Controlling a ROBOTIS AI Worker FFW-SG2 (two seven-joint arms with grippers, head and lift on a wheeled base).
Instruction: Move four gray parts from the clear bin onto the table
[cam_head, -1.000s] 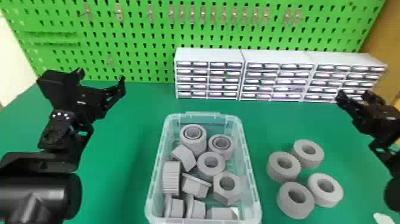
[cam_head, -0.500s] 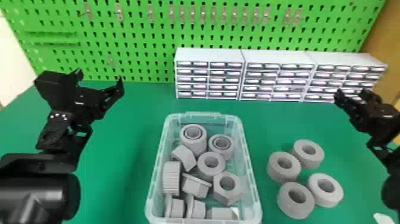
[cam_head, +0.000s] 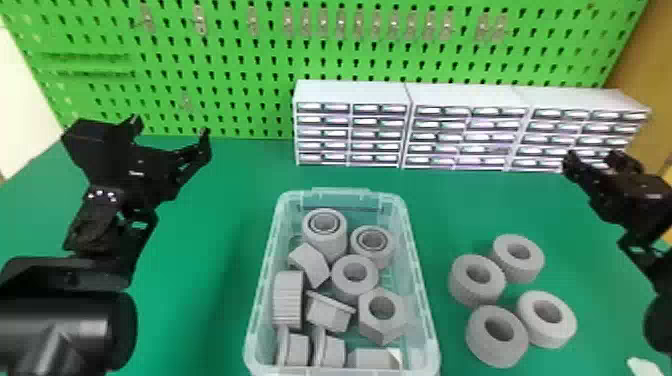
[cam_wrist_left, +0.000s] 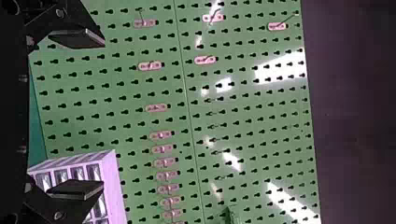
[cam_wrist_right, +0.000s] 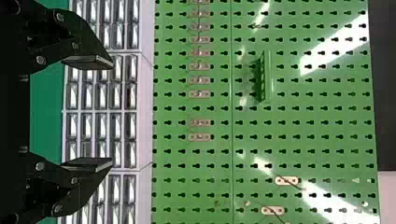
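The clear bin (cam_head: 425, 320) stands at the table's middle front, holding several gray parts (cam_head: 354, 274): rings, a hex nut and flanged pieces. Right of it, four gray rings (cam_head: 496, 336) lie close together on the green table (cam_head: 210, 280). My left gripper (cam_head: 170, 131) is raised at the left, clear of the bin, open with nothing between its fingers. Over the table's right side, beyond the four rings, is my right gripper (cam_head: 592, 159). In the left wrist view my left gripper (cam_wrist_left: 102, 115) stands wide; in the right wrist view my right gripper (cam_wrist_right: 112, 114) is also open and holds nothing.
White drawer cabinets (cam_head: 350, 92) line the back of the table against a green pegboard (cam_head: 240, 55) with metal hooks. A small white object (cam_head: 642, 367) lies at the front right edge. Bare table lies between my left arm and the bin.
Neither arm has moved. Bin and gray parts stay as they were.
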